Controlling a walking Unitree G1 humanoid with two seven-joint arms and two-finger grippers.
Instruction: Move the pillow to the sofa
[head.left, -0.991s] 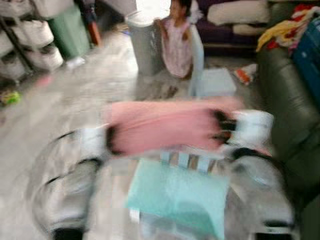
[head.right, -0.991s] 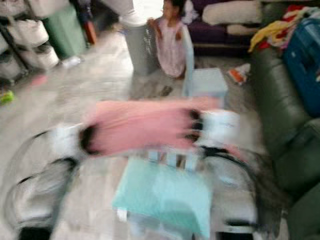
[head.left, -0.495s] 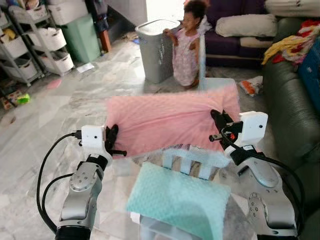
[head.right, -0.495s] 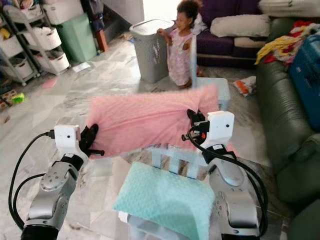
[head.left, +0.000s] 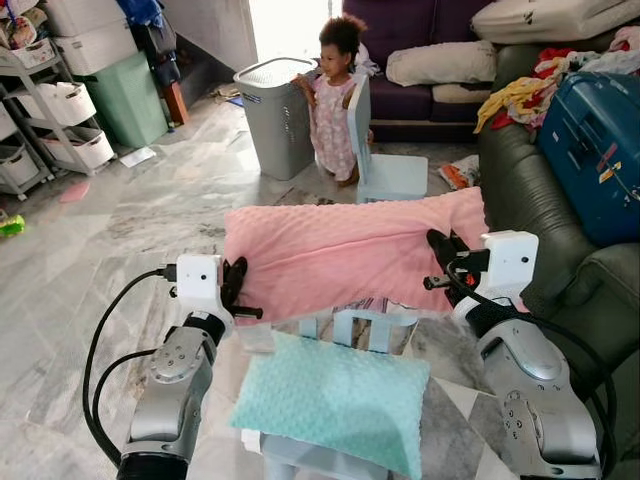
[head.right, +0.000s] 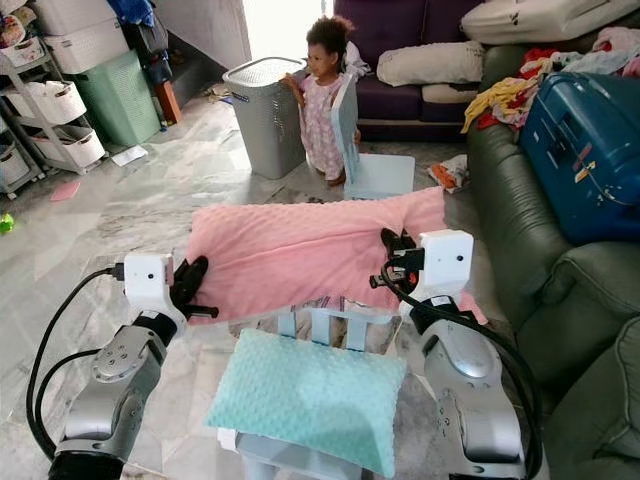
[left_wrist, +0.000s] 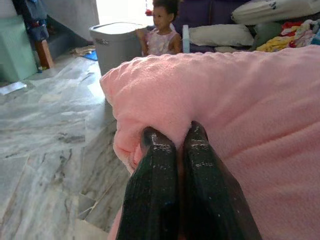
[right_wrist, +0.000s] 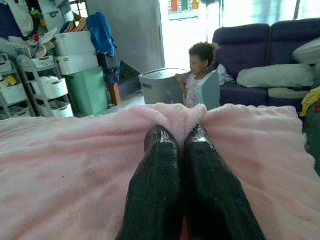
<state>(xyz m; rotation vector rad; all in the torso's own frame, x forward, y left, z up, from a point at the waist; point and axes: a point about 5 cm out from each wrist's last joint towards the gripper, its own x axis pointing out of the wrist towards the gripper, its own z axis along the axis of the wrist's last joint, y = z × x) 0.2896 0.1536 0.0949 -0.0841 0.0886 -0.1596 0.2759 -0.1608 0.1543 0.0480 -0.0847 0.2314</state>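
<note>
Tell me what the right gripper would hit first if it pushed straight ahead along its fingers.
The fluffy pink pillow itself: the right gripper has its jaws shut on that pillow's edge. Beyond it, roughly in line, stand a small child and a grey laundry basket, though depth is unclear.

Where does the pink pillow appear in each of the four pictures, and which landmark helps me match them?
Left eye view: pink pillow across the middle, held between both grippers.
Right eye view: across the middle, above the teal cushion.
Left wrist view: centre and right, down to the bottom edge, its corner pinched by the left gripper.
Right wrist view: a band across the middle, pinched by the right gripper.
Shared landmark: the grey laundry basket.
</note>
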